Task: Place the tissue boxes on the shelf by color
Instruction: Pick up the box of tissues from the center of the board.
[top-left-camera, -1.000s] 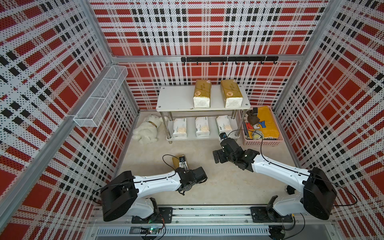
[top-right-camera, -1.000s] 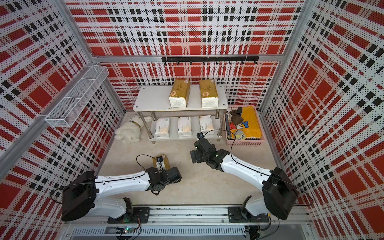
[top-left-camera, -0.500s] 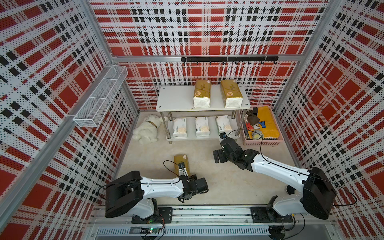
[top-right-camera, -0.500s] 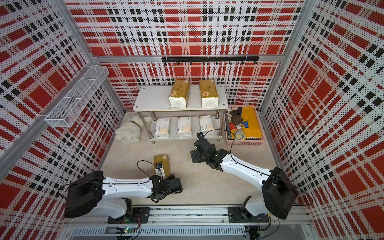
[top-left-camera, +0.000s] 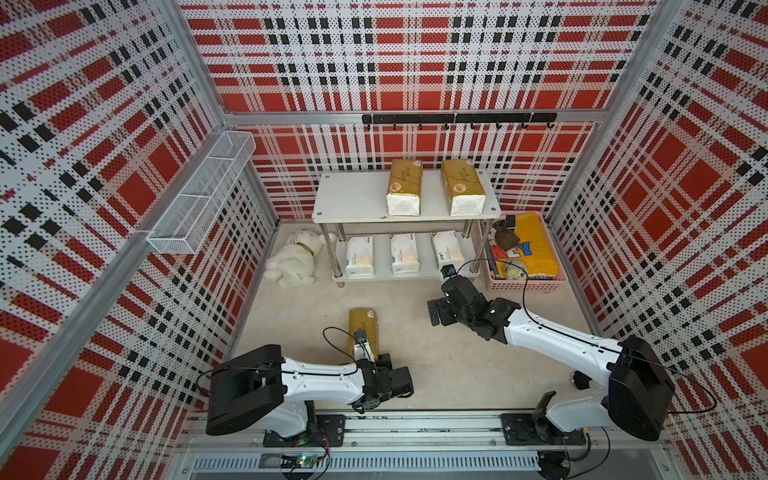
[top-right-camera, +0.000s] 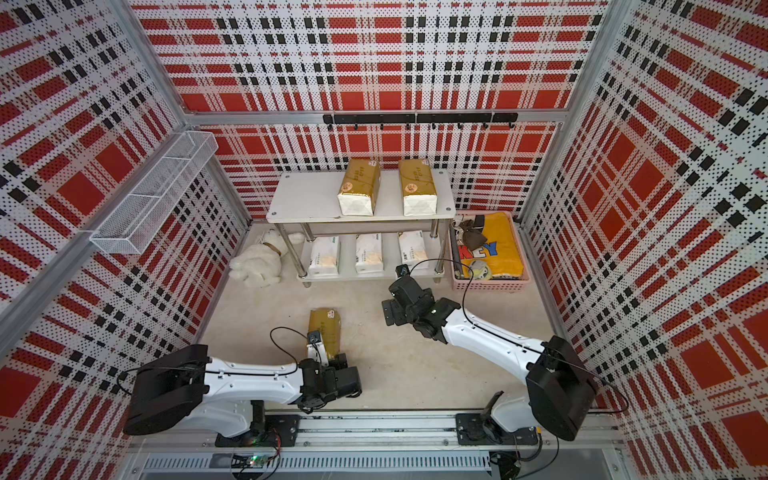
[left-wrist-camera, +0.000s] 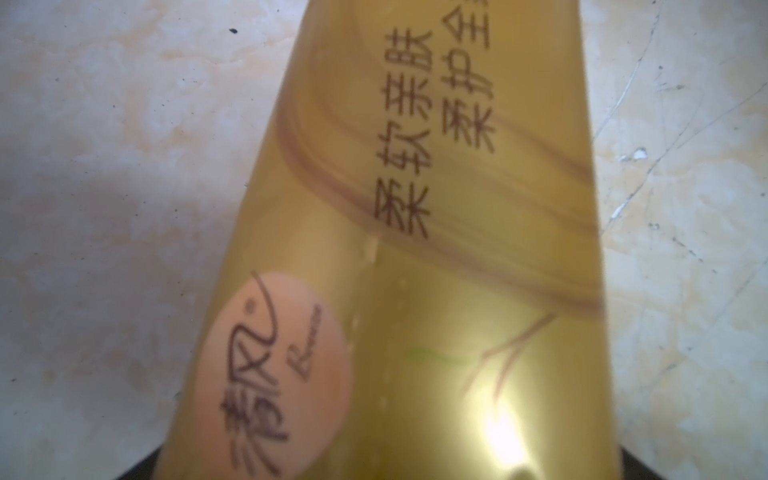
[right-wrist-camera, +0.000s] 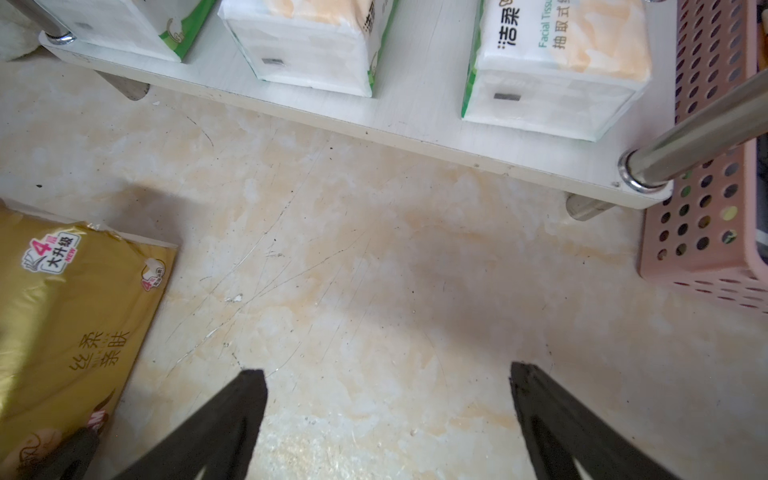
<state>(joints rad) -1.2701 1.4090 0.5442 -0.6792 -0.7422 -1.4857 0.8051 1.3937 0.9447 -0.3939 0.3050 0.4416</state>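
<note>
Left hand (top-left-camera: 374, 360): my jaws stand spread wide on either side of the near end of the floor gold pack (top-left-camera: 363, 322). Nothing is lifted, and I cannot tell whether my pads touch its sides.
Floor gold pack: it lies flat on the floor (top-left-camera: 436, 365), well apart from the shelf (top-left-camera: 353, 195), its long side pointing toward it. In my left wrist view its round peach label (left-wrist-camera: 276, 374) sits close to the camera.
Right hand (right-wrist-camera: 386, 370): jaws wide apart and empty, with only bare floor between my black fingers (right-wrist-camera: 232, 415). It hangs near the shelf's right front leg (right-wrist-camera: 698, 137).
Top board: two gold packs (top-left-camera: 405, 187) (top-left-camera: 462, 187) lie side by side, white ends toward me.
Lower board (right-wrist-camera: 415, 124): three white packs (top-left-camera: 359, 255) (top-left-camera: 404, 253) (top-left-camera: 446, 249) sit in a row, not touching.
Beside the shelf: a white plush toy (top-left-camera: 295, 259) on one side, a pink crate (top-left-camera: 528, 284) on the other.
</note>
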